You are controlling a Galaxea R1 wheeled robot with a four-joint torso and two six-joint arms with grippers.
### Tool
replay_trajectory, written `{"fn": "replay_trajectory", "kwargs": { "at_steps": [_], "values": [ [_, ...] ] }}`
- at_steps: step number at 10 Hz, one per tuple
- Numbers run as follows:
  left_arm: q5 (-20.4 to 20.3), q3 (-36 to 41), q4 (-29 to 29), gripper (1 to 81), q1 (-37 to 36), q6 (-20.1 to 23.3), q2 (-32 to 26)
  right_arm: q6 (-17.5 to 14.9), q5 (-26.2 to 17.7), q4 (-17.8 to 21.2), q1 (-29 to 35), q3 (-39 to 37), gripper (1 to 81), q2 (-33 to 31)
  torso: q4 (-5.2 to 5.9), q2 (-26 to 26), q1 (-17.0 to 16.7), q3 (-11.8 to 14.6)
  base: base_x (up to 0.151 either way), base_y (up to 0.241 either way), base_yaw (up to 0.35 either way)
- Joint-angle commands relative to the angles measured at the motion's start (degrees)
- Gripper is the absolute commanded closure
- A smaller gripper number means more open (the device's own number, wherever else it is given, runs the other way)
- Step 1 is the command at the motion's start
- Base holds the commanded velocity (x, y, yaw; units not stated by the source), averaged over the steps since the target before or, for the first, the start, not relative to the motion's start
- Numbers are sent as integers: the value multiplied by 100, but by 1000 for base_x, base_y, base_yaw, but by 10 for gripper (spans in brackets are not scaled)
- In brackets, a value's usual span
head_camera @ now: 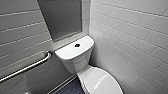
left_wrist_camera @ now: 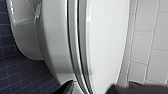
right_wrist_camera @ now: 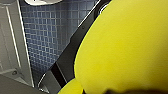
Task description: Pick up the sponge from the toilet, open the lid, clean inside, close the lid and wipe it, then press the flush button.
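While the right gripper [right_wrist_camera: 125, 92] held the sponge [right_wrist_camera: 125, 45] clamped above the blue floor [right_wrist_camera: 50, 30], the sponge looked light, soft and squashy, best gripped across its middle; the left gripper [left_wrist_camera: 92, 89] had its jaws apart beside the closed lid [left_wrist_camera: 107, 42], judged smooth, stiff and slippery.

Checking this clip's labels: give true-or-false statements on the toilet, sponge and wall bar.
1. The lid is shut. True.
2. The flush button sits in the tank top. True.
3. The sponge lies on the tank top. False: it is close before the right wrist camera, over the blue floor.
4. The grab bar is on the right-hand wall. False: it is left of the toilet in the head view.
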Motion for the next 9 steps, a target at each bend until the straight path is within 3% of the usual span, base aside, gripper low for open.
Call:
{"fn": "replay_trajectory", "kwargs": {
  "at_steps": [1, 9],
  "values": [
    [204, -69, 17, 10, -567, -16, 157, -1, -295, -182, 51, -44, 811, -52, 0, 0, 0, 0, 0, 0, 0],
    [301, -289, 9, 10, -849, -25, 501, 8, -330, -173, 165, -124, 811, 97, 0, 0, 0, -2, 0, 0, 0]
  ]
}}
